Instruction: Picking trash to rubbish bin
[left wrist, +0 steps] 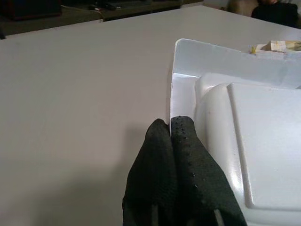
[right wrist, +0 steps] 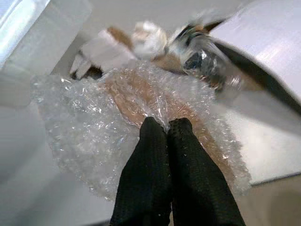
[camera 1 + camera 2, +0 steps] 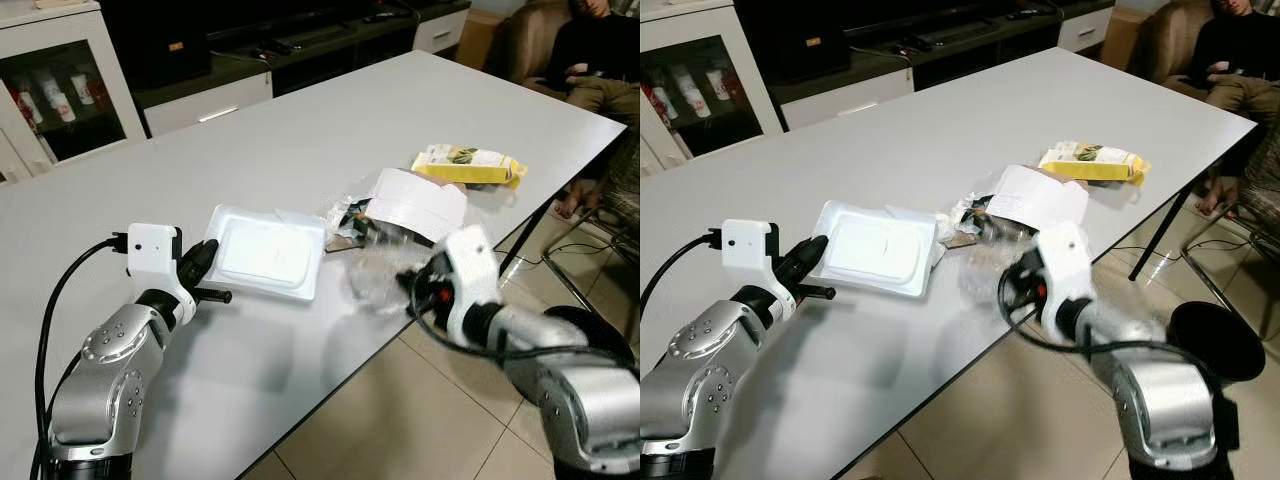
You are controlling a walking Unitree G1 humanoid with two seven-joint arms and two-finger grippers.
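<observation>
No legible text, label or number anywhere; yellow packet (image 3: 468,164) at table (image 3: 300,130) 2 o'clock edge carries printing, too small and blurred to read

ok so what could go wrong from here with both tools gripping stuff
The right tool pinches the middle of the bubble wrap, which touches the foil scraps and paper bowl; pulling may drag them off the table edge. The left tool holds just the rim of the white tray, so it may slip or tilt when lifted.
</observation>
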